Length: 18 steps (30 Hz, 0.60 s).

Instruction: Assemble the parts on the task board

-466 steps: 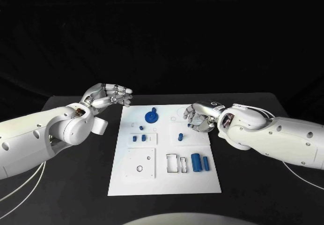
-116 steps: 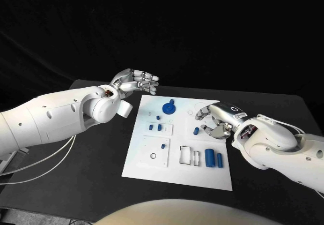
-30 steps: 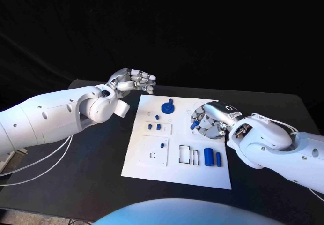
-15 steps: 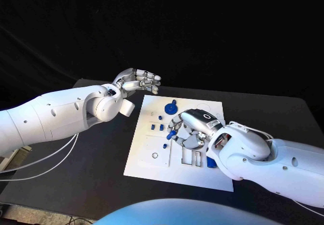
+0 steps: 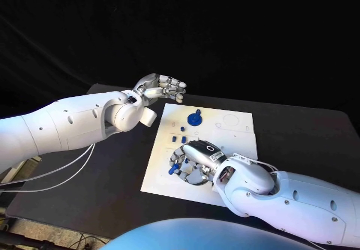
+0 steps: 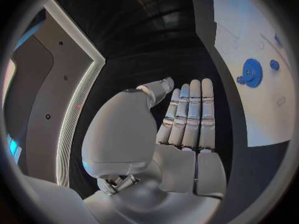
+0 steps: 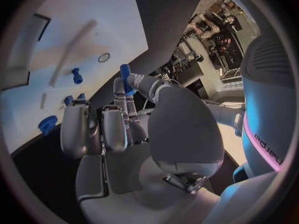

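Note:
The white task board (image 5: 232, 130) lies on the black table. My right hand (image 5: 193, 160) hovers over its near-left part and pinches a small blue part (image 5: 174, 168) between thumb and a finger; the right wrist view shows that part (image 7: 126, 79) at the fingertips of the right hand (image 7: 118, 129). A blue gear (image 5: 194, 118) stands near the board's far edge, with small blue pegs (image 5: 180, 138) just nearer. My left hand (image 5: 161, 86) hangs above the table off the board's far-left corner. In the left wrist view, the left hand (image 6: 184, 129) holds nothing, fingers stretched side by side, the gear (image 6: 251, 73) beyond.
The board (image 7: 81, 30) has a small round hole (image 7: 104, 57) and a blue peg (image 7: 76, 75) beyond my right fingertips. Bare black table (image 5: 307, 135) lies to the board's right, and the table's near-left edge (image 5: 45, 205) drops off below my left arm.
My right hand has carried the blue part from the board's middle right across to its near-left part. The left hand has stayed raised by the far-left corner. The camera has shifted.

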Motion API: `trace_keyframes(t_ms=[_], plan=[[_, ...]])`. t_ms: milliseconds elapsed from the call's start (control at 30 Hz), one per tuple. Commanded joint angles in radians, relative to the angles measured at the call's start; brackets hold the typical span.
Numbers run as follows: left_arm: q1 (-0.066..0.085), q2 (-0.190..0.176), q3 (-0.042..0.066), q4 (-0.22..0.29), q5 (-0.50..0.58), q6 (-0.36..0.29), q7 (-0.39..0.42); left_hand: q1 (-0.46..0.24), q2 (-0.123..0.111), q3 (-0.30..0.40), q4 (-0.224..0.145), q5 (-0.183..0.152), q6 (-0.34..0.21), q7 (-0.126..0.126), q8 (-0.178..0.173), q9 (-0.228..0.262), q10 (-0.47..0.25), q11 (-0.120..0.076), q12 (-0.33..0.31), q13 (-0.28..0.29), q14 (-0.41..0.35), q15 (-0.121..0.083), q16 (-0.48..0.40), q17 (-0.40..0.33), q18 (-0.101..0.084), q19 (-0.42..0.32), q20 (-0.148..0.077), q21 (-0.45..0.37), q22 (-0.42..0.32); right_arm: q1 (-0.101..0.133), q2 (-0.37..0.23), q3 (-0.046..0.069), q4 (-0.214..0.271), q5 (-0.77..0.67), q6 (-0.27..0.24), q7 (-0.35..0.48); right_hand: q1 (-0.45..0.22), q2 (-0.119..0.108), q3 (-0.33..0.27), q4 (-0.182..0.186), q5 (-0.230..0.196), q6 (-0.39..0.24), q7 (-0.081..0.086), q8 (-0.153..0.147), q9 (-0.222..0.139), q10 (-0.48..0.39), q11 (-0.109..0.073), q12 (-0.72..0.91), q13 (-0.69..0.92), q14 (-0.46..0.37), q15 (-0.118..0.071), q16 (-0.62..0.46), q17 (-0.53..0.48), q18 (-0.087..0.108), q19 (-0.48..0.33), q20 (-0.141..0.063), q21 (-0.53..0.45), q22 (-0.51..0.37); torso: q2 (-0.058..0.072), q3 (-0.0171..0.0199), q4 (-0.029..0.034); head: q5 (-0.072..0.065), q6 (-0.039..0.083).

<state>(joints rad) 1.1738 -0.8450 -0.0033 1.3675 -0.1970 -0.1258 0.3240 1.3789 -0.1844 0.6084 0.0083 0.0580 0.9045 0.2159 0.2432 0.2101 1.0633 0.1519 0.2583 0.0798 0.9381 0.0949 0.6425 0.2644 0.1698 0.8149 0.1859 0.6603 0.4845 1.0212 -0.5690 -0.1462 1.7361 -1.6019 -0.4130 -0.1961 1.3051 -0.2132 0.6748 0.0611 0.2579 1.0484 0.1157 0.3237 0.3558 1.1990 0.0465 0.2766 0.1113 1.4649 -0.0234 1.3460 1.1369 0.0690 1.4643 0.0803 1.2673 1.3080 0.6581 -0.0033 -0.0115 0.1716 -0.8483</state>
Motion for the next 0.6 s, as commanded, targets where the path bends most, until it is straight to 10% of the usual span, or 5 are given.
trace_keyframes(t_ms=[33, 600], plan=[[0.001, 0.003, 0.000, 0.000, 0.009, 0.018, 0.004, 0.002, 0.003, -0.004, -0.003, -0.003, -0.005, 0.000, 0.001, -0.002, -0.008, -0.001, 0.002, 0.001, -0.007, 0.002, -0.001, 0.001, 0.011, 0.005, 0.005, -0.005, -0.001, -0.011, 0.011, -0.001, -0.022, -0.045, 0.027, 0.021, -0.004, -0.001, -0.004, 0.003, 0.001, 0.012, -0.008, 0.048, 0.066, 0.000, 0.001, -0.003, -0.001, 0.024, -0.006, -0.001, -0.001, -0.008, 0.005, -0.005, -0.006, 0.175, 0.000, 0.0018, -0.0003, 0.004, -0.001], [0.001, 0.001, -0.001, 0.001, 0.009, 0.020, 0.002, 0.001, 0.003, -0.005, -0.003, -0.003, -0.005, 0.000, 0.001, -0.002, -0.008, -0.001, 0.003, 0.001, -0.007, 0.002, -0.001, 0.002, 0.010, 0.006, 0.005, -0.006, -0.001, -0.025, 0.021, -0.003, -0.060, -0.105, 0.026, -0.015, -0.003, 0.000, -0.006, 0.003, 0.002, 0.010, -0.008, 0.050, 0.068, 0.000, 0.001, -0.004, -0.001, 0.024, -0.006, -0.001, -0.001, -0.008, 0.005, -0.005, -0.006, 0.175, 0.002, 0.0020, -0.0001, 0.008, -0.010]])
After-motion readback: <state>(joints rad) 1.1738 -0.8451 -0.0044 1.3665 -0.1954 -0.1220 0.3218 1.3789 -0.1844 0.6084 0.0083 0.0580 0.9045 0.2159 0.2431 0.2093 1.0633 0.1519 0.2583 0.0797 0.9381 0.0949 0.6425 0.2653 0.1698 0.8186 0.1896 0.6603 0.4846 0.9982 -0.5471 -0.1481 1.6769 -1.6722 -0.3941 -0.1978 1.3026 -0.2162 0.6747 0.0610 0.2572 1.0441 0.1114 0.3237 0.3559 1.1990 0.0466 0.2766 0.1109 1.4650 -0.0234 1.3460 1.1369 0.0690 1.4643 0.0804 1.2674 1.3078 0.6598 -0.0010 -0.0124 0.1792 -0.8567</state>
